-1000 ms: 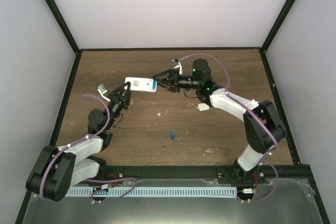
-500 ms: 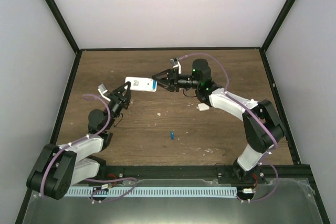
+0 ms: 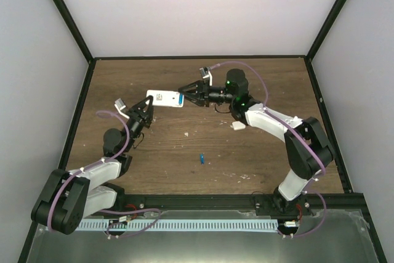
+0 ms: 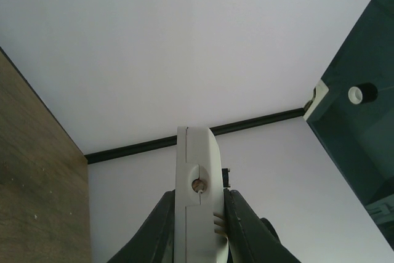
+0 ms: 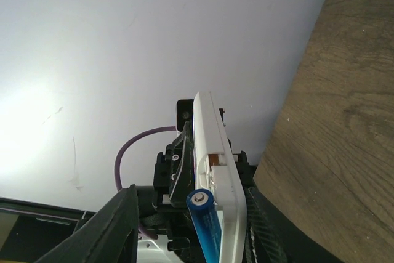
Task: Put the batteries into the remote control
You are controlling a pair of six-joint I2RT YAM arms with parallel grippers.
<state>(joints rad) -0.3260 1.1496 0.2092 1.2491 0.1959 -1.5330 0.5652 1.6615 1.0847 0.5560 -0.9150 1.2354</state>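
2 batteries: first battery point(image 5: 206, 229) against 1 remote point(image 3: 165, 99), second battery point(image 3: 201, 158) on table point(image 3: 265, 152) | left hand point(image 3: 146, 111) grasping remote | right hand point(image 3: 183, 95) released

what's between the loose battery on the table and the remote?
Top view: only bare table and one white crumb between battery and remote.

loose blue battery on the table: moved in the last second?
No. The battery lies at the same spot, with the same gap to the table's black front rail and to the white piece.
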